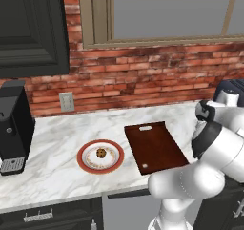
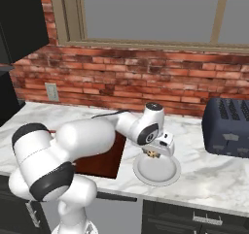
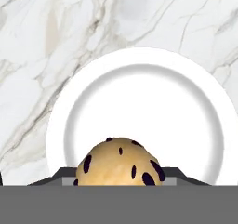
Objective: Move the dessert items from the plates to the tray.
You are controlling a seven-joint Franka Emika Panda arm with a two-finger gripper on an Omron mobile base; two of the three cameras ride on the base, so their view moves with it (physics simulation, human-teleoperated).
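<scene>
A white plate (image 2: 156, 172) sits on the marble counter just right of the tray (image 2: 99, 164). My gripper (image 2: 153, 155) hangs over this plate, shut on a tan chip cookie (image 2: 153, 153) and holding it above the plate's centre. In the hand view the cookie (image 3: 120, 165) looms large at my gripper (image 3: 120, 174), with the bare white plate (image 3: 139, 102) below it. A second cookie (image 1: 100, 153) lies in the middle of the red-rimmed plate (image 1: 84, 163), left of the dark wooden tray (image 1: 155, 147). Nothing lies on the tray.
A dark toaster (image 2: 228, 128) stands right of the white plate. A black coffee machine (image 1: 14, 129) stands at the counter's left end. The brick wall (image 1: 143, 81) with an outlet (image 1: 66, 101) runs behind. My arm's bulk (image 2: 82, 141) hides part of the tray.
</scene>
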